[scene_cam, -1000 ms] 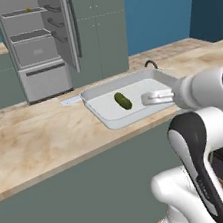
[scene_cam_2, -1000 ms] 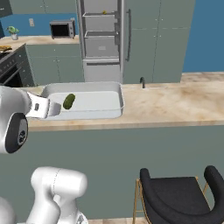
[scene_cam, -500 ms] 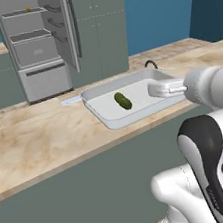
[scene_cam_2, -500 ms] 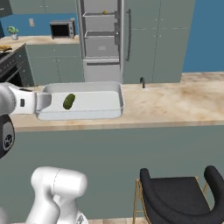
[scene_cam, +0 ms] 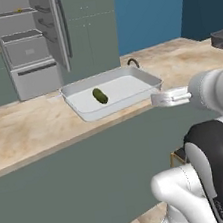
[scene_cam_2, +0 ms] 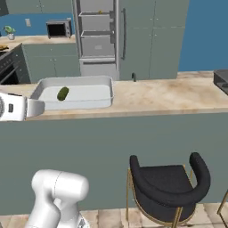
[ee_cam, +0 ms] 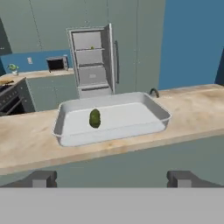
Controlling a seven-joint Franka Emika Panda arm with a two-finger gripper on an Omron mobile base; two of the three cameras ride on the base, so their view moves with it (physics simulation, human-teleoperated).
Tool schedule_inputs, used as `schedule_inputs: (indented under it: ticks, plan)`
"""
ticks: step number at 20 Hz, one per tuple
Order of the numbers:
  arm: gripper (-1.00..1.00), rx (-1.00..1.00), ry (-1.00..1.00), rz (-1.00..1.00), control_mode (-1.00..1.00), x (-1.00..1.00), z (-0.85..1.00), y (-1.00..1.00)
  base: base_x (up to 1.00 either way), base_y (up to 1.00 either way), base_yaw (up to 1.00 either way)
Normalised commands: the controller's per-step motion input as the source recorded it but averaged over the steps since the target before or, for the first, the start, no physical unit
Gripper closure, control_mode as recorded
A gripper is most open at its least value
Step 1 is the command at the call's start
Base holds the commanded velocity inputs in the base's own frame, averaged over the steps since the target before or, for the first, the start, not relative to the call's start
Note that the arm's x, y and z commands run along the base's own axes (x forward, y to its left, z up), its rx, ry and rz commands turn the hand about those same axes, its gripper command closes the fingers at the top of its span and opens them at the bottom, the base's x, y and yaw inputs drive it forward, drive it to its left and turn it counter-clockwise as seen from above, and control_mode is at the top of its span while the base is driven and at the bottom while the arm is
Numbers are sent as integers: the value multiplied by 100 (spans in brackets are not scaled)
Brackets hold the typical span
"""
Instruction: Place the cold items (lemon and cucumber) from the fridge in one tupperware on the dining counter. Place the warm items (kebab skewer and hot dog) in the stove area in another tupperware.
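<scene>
Lying in the tupperware on the counter, one cucumber, pincer wide open, empty.

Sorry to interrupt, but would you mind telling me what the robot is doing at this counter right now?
The robot is sorting food into containers. A cucumber already lies in the white tupperware on the dining counter. The gripper is open and holds nothing, on the near side of the counter, facing the tupperware. Behind the counter the fridge stands open, with a small yellowish item, probably the lemon, on an upper shelf.
</scene>
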Motion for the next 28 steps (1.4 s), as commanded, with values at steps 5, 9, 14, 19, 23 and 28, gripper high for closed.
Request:
schedule_inputs:
  ticks: [5, 9, 14, 19, 23, 28]
  plan:
    - [-100, 0, 0, 0, 100, 0, 0, 0, -17, -97, -28]
    - [-100, 0, 0, 0, 100, 0, 0, 0, 0, -100, -24]
    - [-100, 0, 0, 0, 100, 0, 0, 0, 7, -95, -32]
    - [-100, 0, 0, 0, 100, 0, 0, 0, 6, -100, -22]
    - [-100, 0, 0, 0, 100, 0, 0, 0, 1, -100, -19]
    - [-100, 0, 0, 0, 100, 0, 0, 0, 7, -100, -15]
